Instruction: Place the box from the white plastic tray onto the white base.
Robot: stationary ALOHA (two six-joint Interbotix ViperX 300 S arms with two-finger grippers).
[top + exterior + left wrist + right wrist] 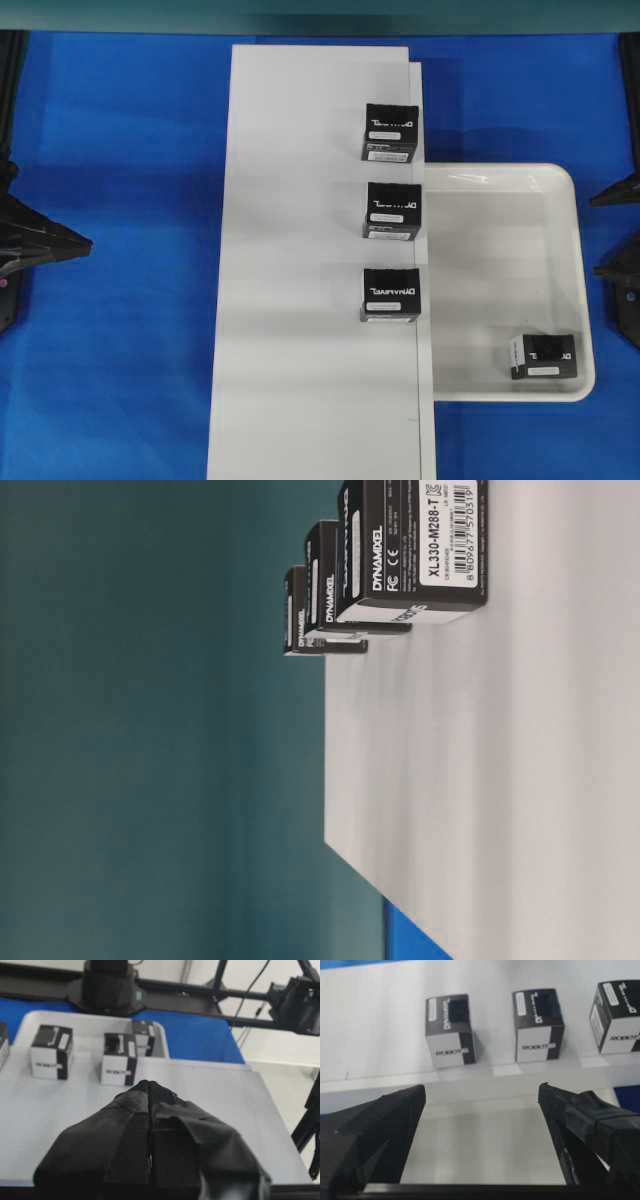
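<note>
Although three lettered boxes already stand in a column along the right edge of the white base (310, 260), the overhead view shows one black box (545, 357) left in the near right corner of the white plastic tray (575, 250), lying turned so a white label faces left. Both arms wait at the frame's sides, probably parked clear so the tray stays reachable.

From table level, the three placed boxes line up in a neat row on the base, likely spaced to leave room for another.

Seen from the left wrist, the left gripper (150, 1085) has its jaws pressed together with nothing between them, idle to the left of the base.

Seen from the right wrist, the right gripper (481, 1096) holds its jaws spread wide and empty beyond the tray's right rim, facing the row, seemingly readied for a pick.
</note>
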